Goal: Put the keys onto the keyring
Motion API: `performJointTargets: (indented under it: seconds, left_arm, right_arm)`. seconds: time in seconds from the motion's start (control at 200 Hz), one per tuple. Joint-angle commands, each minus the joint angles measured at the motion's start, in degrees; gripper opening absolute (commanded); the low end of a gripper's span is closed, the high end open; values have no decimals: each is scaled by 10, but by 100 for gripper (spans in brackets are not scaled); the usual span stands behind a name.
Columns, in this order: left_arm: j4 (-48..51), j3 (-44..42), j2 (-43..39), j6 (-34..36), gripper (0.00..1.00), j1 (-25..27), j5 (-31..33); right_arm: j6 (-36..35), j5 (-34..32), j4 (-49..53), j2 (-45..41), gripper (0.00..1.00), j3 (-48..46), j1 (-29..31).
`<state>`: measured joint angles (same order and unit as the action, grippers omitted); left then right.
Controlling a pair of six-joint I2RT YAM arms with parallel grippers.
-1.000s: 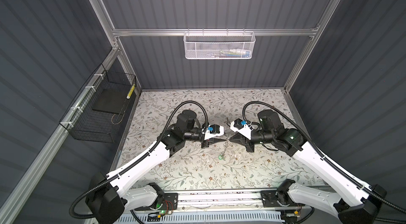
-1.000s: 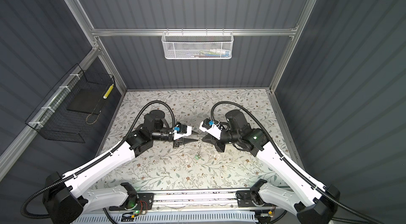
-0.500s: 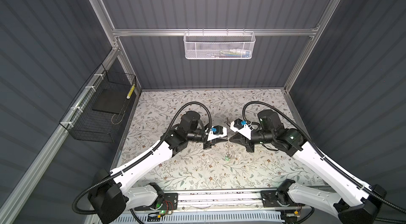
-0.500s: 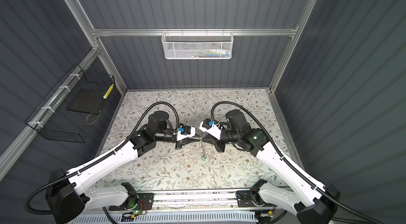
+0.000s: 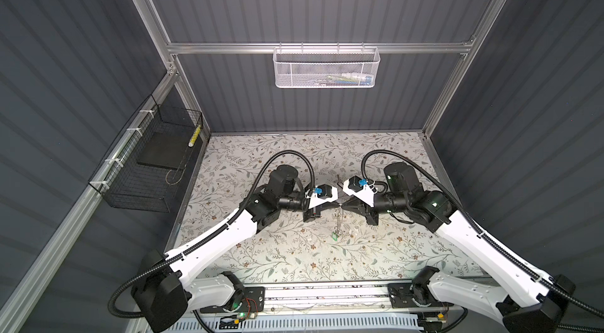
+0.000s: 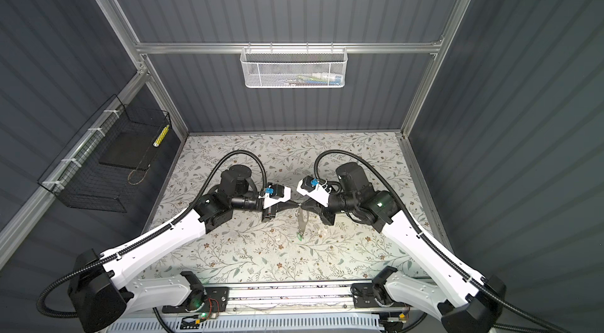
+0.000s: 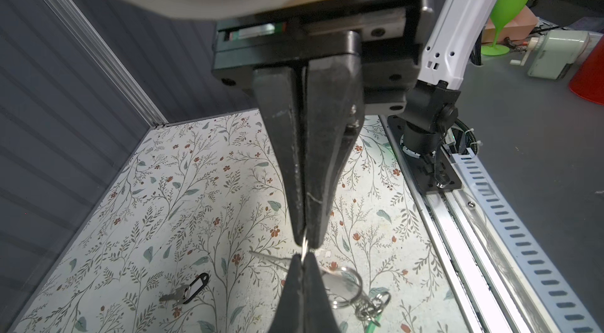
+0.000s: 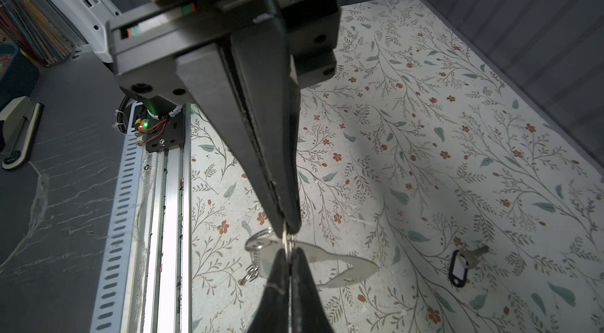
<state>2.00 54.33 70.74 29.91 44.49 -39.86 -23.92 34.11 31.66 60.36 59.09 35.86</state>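
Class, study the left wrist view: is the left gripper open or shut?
Shut. The left gripper has its fingers pressed together, pinching the thin keyring at their tips.

in both top views the keyring [image 5: 337, 223] under the meeting fingertips is too small to sort into separate rings; its green tag [image 5: 334, 235] is a mere speck. the white mesh basket [image 5: 327, 66] on the far wall blurs whatever lies inside, and the yellow item [image 5: 195, 136] in the black wire basket [image 5: 143, 164] on the left wall is too small to name. in the left wrist view the right gripper [image 7: 302, 257] is cut off by the picture's edge, as is the green tag. in the right wrist view the left gripper [image 8: 288, 251] covers part of a blurred flat silver piece [image 8: 346, 269].
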Motion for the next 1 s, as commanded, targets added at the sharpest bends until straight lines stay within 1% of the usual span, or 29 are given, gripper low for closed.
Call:
performJointTargets:
  seconds: [0.0, 0.055, 0.12, 0.225, 0.375, 0.53, 0.675, 0.78, 0.996]
  left_arm:
    - [-72, -18, -9, -37, 0, 2, -7]
    - [-86, -23, -10, -47, 0, 2, -11]
    - [-114, -34, -12, -67, 0, 2, -16]
    - [-162, -49, -13, -93, 0, 2, -30]
    - [-236, -68, -11, -136, 0, 0, -61]
    - [-294, -80, -2, -174, 0, 0, -92]
    - [-324, -84, 6, -196, 0, 0, -109]
    - [-334, -83, 12, -204, 0, 0, -118]
    - [-353, -80, 27, -218, 0, 0, -133]
  right_arm:
    - [1, -7, -21, -22, 17, -14, 2]
    - [1, -19, -32, -40, 19, -30, 0]
    - [10, -33, -55, -65, 26, -56, -4]
    - [26, -34, -107, -110, 28, -102, -12]
    - [56, -13, -174, -157, 26, -157, -22]
    - [67, -2, -193, -165, 23, -169, -25]
    - [84, 12, -239, -178, 20, -184, -26]
    - [99, 23, -270, -189, 20, -199, -26]
    - [120, 45, -302, -191, 20, -209, -26]
